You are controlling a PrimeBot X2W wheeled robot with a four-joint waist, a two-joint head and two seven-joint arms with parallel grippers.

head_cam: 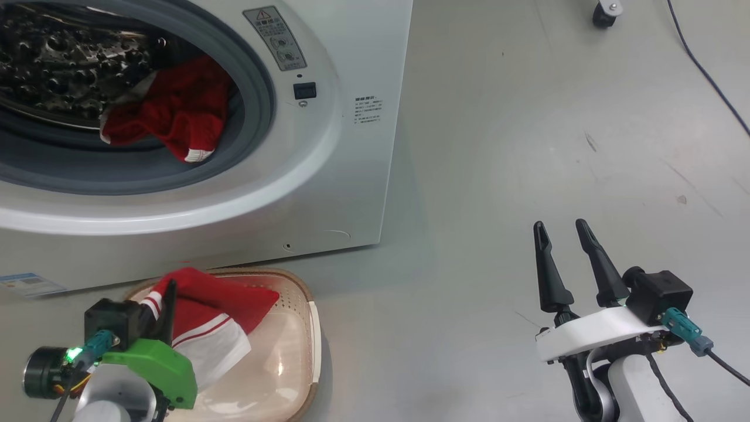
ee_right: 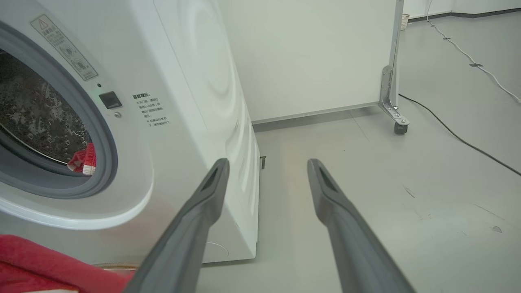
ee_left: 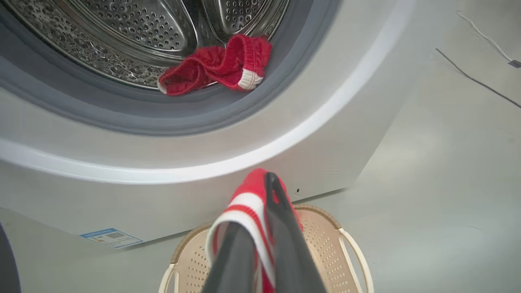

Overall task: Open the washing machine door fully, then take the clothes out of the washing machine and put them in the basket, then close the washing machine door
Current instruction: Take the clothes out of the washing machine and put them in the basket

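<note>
The washing machine (head_cam: 363, 193) stands with its mouth uncovered; its door is out of view. One red garment (head_cam: 176, 111) lies at the front of the steel drum, partly on the grey ring (ee_left: 220, 67) (ee_right: 83, 160). My left gripper (head_cam: 170, 293) (ee_left: 266, 191) is shut on another of the clothes, a red piece with white stripes (head_cam: 217, 310) (ee_left: 244, 203), which hangs down into the basket (head_cam: 302, 299) (ee_left: 321, 236) on the floor below the drum. My right gripper (head_cam: 561, 225) (ee_right: 268, 162) is open and holds nothing, over bare floor to the right of the machine.
A dark cable (head_cam: 703, 64) runs across the floor at the far right, near a caster wheel (head_cam: 603, 12). A white panel (ee_right: 317, 53) on a wheeled leg (ee_right: 401, 128) stands behind the machine. A blue sticker (head_cam: 29, 284) sits low on the machine's front.
</note>
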